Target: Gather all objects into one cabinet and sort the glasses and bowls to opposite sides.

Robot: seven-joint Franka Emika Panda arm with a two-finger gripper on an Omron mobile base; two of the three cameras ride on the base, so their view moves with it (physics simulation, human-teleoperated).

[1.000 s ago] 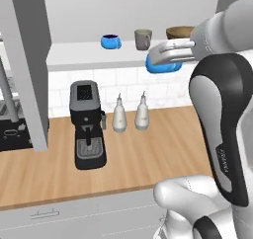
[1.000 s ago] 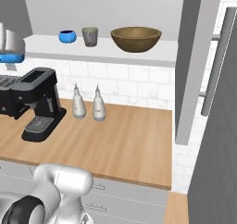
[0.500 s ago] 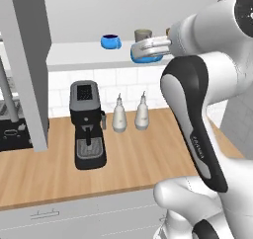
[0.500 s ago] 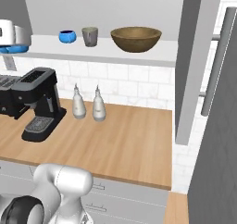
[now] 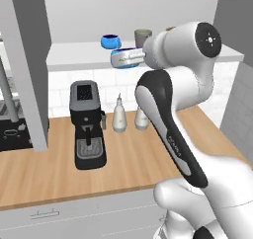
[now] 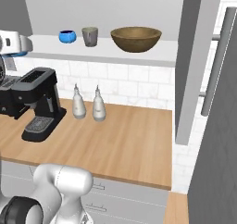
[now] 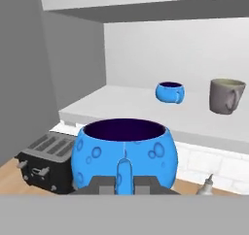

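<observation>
At far left the claw [image 7: 124, 175] is pinched shut on the handle of the blue mug [image 7: 124, 149], holding it upright in the air in front of the shelf [image 6: 115, 54]. On the shelf stand the mug [image 6: 67, 36], the cup [image 6: 90, 36], then the wooden bowl [image 6: 136, 38]. With 2 glasses left and 1 bowl right, the held mug probably belongs left.

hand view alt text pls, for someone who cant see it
The tool holds a blue mug by its handle, short of a white cabinet shelf. On the shelf stand a small blue handled mug and a grey cup; a toaster sits below.
</observation>
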